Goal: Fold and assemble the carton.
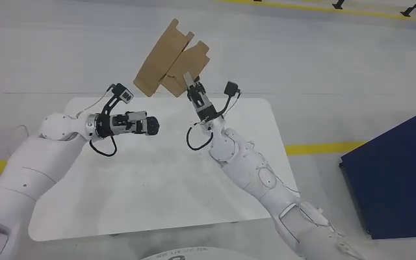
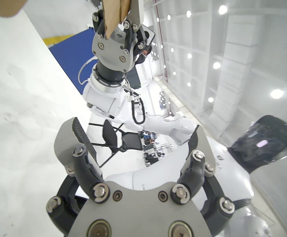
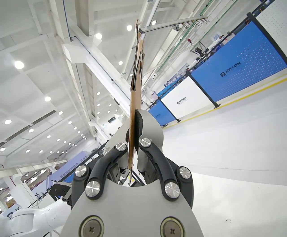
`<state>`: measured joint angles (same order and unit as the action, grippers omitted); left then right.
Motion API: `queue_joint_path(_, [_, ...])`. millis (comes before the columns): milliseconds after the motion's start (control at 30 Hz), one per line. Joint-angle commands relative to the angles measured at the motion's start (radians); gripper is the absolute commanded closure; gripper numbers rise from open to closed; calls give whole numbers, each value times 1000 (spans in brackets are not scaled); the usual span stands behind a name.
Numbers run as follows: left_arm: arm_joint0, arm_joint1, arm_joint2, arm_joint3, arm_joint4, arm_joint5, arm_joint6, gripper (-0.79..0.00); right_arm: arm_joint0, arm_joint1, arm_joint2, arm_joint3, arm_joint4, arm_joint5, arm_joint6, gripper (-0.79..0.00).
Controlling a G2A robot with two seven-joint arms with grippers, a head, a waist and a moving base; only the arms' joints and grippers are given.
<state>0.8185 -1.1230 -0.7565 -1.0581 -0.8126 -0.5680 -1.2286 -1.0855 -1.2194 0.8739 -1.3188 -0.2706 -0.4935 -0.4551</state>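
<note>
The carton (image 1: 170, 60) is a flat brown cardboard blank, held up in the air beyond the table's far edge. My right gripper (image 1: 191, 84) is shut on its lower edge, and in the right wrist view the carton (image 3: 135, 94) runs edge-on up from between the right gripper (image 3: 134, 134). In the left wrist view a corner of the carton (image 2: 114, 15) hangs above the right gripper (image 2: 125, 13). My left gripper (image 1: 153, 125) stands open over the table's left half, level with the right arm and apart from the carton; the left gripper (image 2: 136, 137) has nothing between its fingers.
The white table (image 1: 130, 201) lies under both arms. A dark blue panel (image 1: 383, 175) stands on the floor to the right, beside a yellow floor line (image 1: 318, 148). A black folding chair (image 2: 116, 139) stands beyond the table in the left wrist view.
</note>
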Motion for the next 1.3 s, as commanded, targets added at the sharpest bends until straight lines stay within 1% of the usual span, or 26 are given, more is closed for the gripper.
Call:
queue_joint_path(0, [15,-5,6,-30,113,-43,110,-785,0,0,0,0,0,0,0,0])
queue_joint_path(67, [26,-11,6,-43,165,-71,193,-785,-11,-2,-1,-17,3,6,22,0])
queue_joint_path(167, [33,-20,-5,-42,146,-86,264,-785,-23,-7,1,-39,-1,13,43,0])
queue_joint_path(267, [29,-31,-13,-21,118,-98,284,-785,-32,-15,-1,-52,-5,10,45,0])
queue_joint_path(533, [8,-64,-8,37,64,-123,288,-785,-53,-38,-6,-71,-27,11,16,0])
queue_joint_path(600, [1,-71,-7,49,63,-126,290,-690,-58,-43,-9,-73,-36,5,15,0])
queue_joint_path(667, [-8,-78,-8,64,63,-123,295,-653,-61,-47,-8,-72,-39,0,21,0])
queue_joint_path(700, [-12,-81,-9,71,64,-123,298,-619,-62,-49,-7,-71,-40,-1,25,0])
queue_joint_path(733, [-16,-84,-11,78,64,-125,301,-486,-63,-51,-6,-70,-41,-3,29,0])
queue_joint_path(800, [-20,-89,-15,90,67,-132,309,-379,-65,-55,-2,-69,-44,-5,34,0])
queue_joint_path(867, [-22,-94,-17,98,67,-135,311,-339,-69,-58,1,-70,-48,-6,37,0])
queue_joint_path(900, [-23,-96,-18,101,69,-136,310,-299,-71,-60,4,-70,-49,-7,39,0])
queue_joint_path(1000, [-24,-103,-21,110,75,-143,311,-237,-76,-64,11,-72,-51,-10,44,0])
queue_joint_path(1100, [-23,-108,-28,117,79,-151,313,-89,-81,-68,19,-73,-55,-12,50,0])
queue_joint_path(1167, [-21,-110,-34,119,82,-157,313,-9,-85,-71,24,-75,-57,-15,55,0])
queue_joint_path(1267, [-18,-112,-45,120,89,-164,314,0,-90,-75,32,-76,-59,-15,65,0])
